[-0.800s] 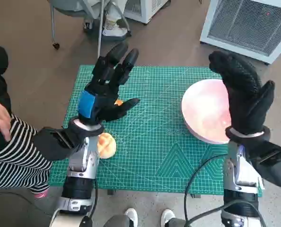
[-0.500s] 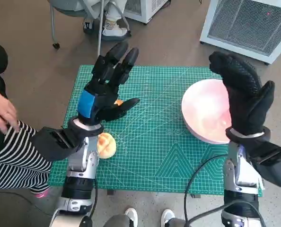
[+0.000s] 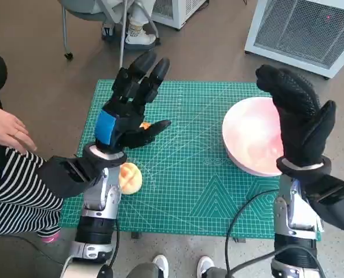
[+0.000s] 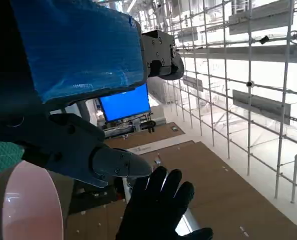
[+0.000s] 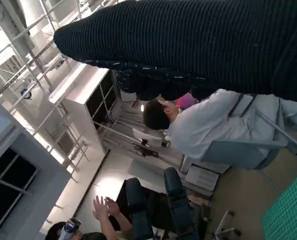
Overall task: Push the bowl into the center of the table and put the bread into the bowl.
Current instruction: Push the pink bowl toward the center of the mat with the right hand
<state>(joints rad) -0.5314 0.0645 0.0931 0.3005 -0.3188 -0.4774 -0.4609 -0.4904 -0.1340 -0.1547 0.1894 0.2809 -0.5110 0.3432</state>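
Both hands are raised, fingers spread, holding nothing — left hand [image 3: 128, 113] above the golden round bread [image 3: 130, 177], right hand [image 3: 299, 119] at the pale pink bowl's [image 3: 247, 136] three o'clock edge.

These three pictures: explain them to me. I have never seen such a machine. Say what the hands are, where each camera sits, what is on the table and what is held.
It is a humanoid robot at a small table. The head view looks steeply down from its head. The left robot hand, black with blue tape, and the right robot hand, in a black glove, are both raised, fingers apart, holding nothing. On the green mat lie a pink bowl near the right edge and a bread roll beside the left forearm. The other two pictures come from cameras behind each wrist; they mostly show the room. A person's hand shows at the left.
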